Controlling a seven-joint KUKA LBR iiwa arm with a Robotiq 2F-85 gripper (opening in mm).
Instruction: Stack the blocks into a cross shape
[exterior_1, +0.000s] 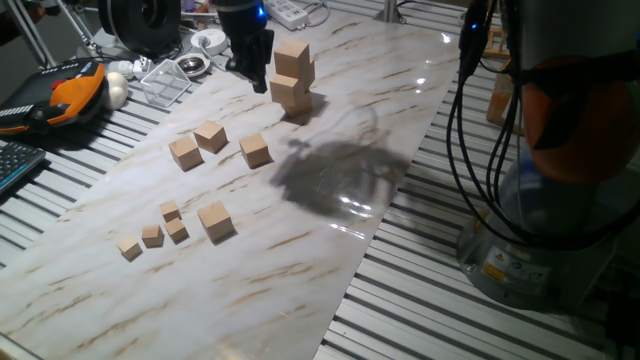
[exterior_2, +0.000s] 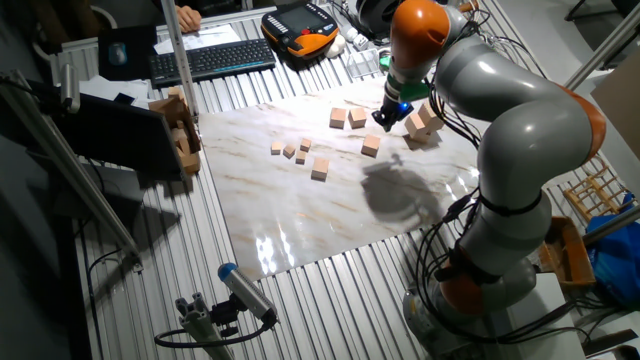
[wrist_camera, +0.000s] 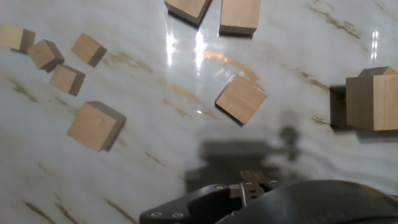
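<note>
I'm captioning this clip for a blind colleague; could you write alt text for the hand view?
Looking down on a marble-patterned table: one wooden block lies near the middle, another to its left, and two are cut off at the top edge. Four tiny cubes cluster at upper left; a block stack shows at right.

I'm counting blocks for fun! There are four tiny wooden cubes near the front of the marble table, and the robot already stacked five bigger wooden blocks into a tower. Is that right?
Not quite. The four tiny wooden cubes are there, but the tower of light-tan wooden blocks beside the black gripper looks only about three blocks tall, not five. Four more bigger wooden blocks lie loose on the white marble table. One fixed view shows this best.
</note>
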